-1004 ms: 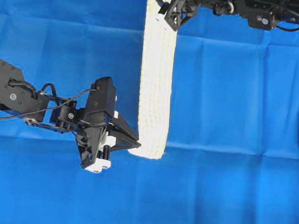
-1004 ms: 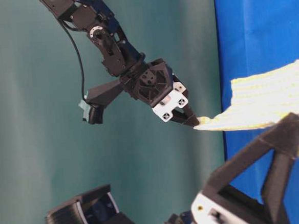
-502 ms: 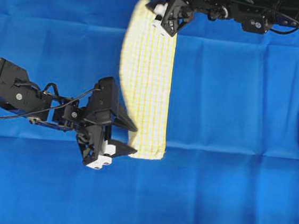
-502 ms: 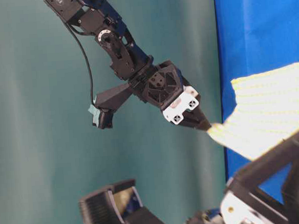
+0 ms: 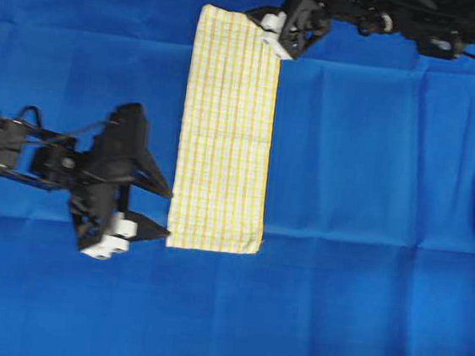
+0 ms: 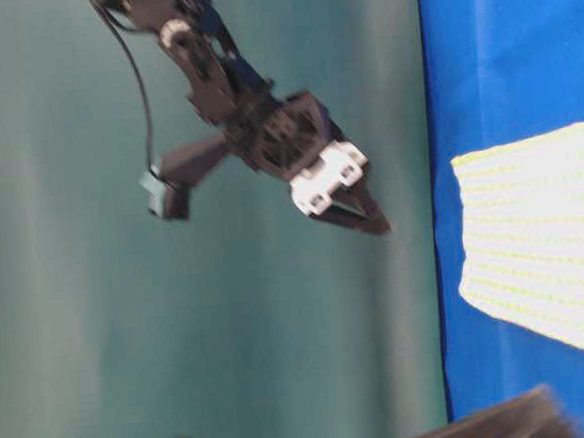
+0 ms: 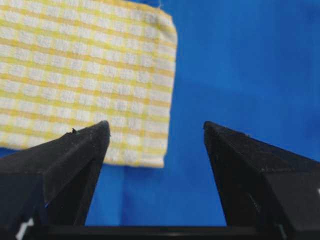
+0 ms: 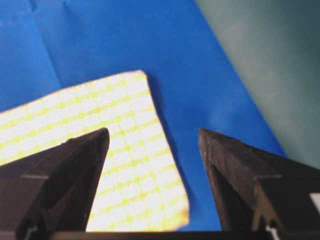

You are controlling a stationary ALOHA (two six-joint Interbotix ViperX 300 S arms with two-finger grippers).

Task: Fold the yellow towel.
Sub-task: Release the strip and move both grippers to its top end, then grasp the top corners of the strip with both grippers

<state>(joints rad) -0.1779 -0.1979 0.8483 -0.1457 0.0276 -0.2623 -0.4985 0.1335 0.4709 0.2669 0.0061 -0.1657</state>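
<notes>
- We see the yellow towel (image 5: 226, 133) lying flat as 1 long folded strip on the blue cloth (image 5: 371, 201) that covers the tabletop, running from near the far edge toward the middle of the overhead view.
- Its checked face is up, and its 4 corners lie on the cloth, none of them lifted.
- The left pincer (image 5: 159, 212) stands just beside the towel's near left corner, its 2 fingers spread wide and holding nothing.
- In the left wrist view we look between those spread fingers (image 7: 65, 155) at that corner of the towel (image 7: 85, 75), which lies apart from both tips on bare blue cloth (image 7: 240, 65).
- The right pincer (image 5: 279, 40) hangs at the towel's far right corner, at the far edge of the tabletop.
- In the right wrist view its 2 fingers (image 8: 65, 165) are spread apart with nothing between them; the towel's corner (image 8: 120, 165) lies below them.
- In the table-level view the right pincer (image 6: 367, 219) is in the air, clear of the towel's end (image 6: 534, 232); the picture is blurred there.
- We cannot tell from the overhead view whether the right pincer's tips touch the towel's hem.
</notes>
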